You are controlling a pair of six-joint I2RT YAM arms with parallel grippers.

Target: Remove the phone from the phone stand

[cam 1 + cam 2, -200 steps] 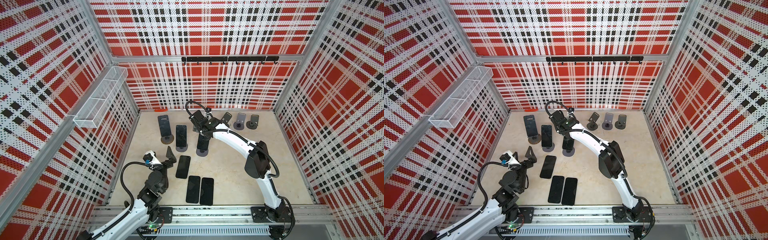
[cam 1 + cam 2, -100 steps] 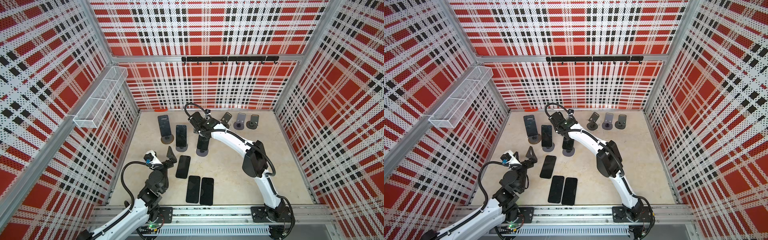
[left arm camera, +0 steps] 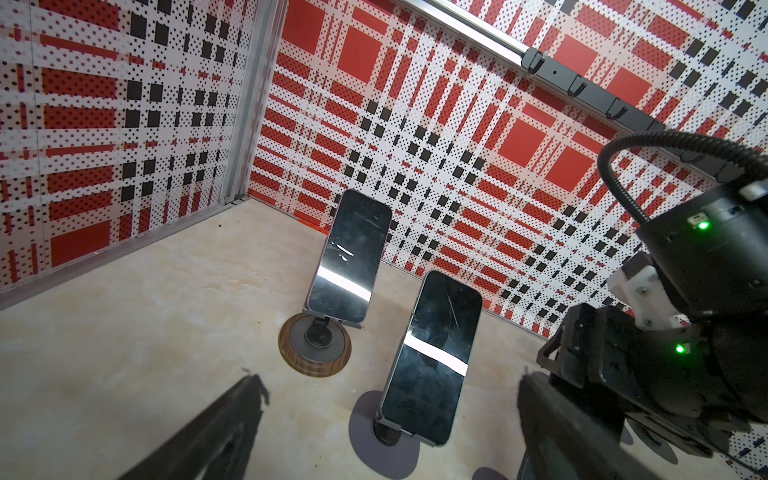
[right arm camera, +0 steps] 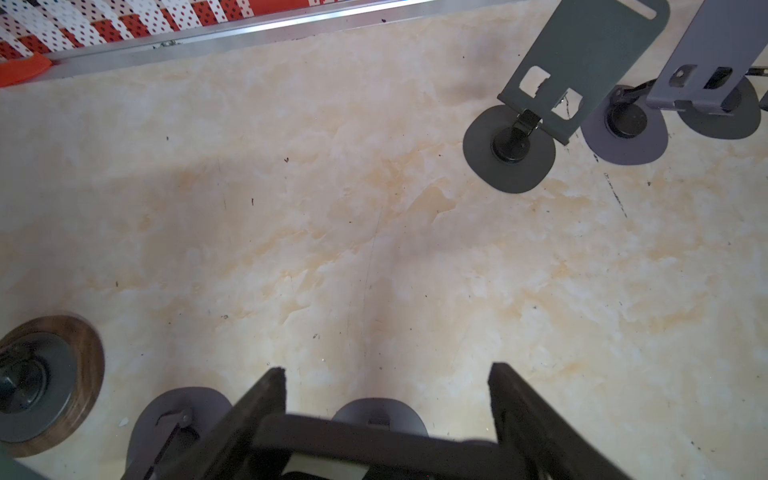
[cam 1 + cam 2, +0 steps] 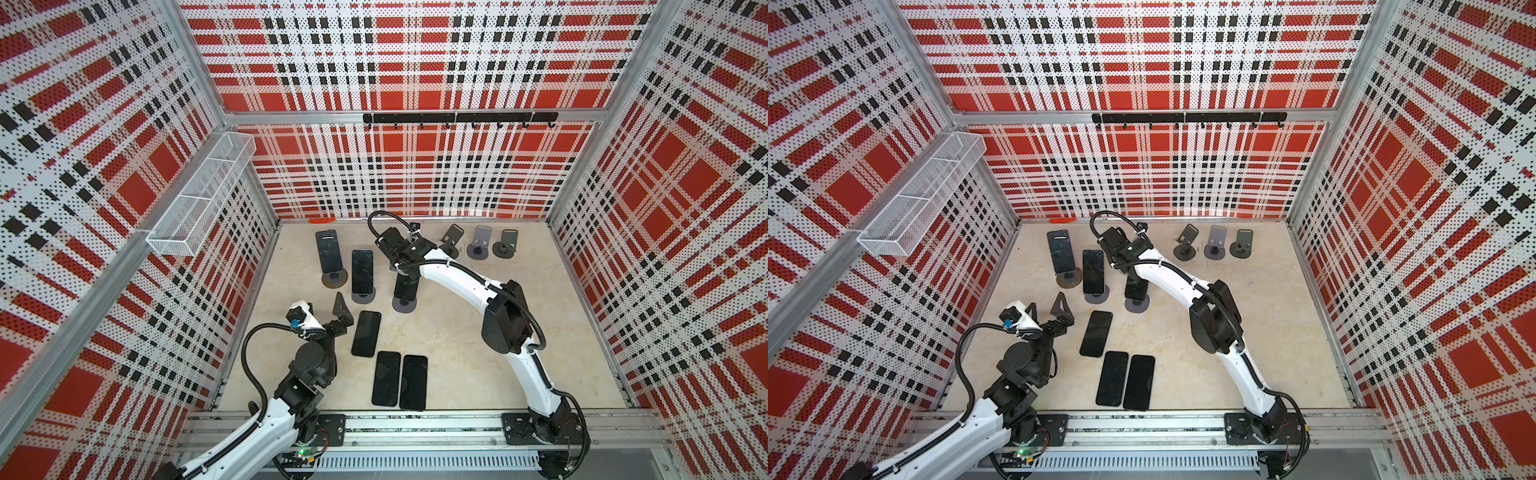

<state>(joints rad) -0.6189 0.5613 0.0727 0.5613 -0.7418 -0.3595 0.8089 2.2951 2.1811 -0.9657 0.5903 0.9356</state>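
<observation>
While the left pincer [image 5: 1046,311] is released, the phone [image 4: 374,434] is straddled by the right pincer [image 4: 386,374], clamping not discernible; closure, then lifting from the stand [image 5: 404,306] below, is called for.

Red-white-black plaid walls [image 5: 415,174] — black phones [image 5: 365,332], cream marbled floor [image 5: 457,340], grey stands [image 5: 482,241]

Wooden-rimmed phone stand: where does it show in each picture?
Top view: wooden-rimmed stand, leftmost stand, phone on it.
Top view: same place.
Left wrist: beyond grey-based stand, phone on it.
Right wrist: base only, beside grey base.
Shared landmark: the neighbouring grey-based stand.
</observation>
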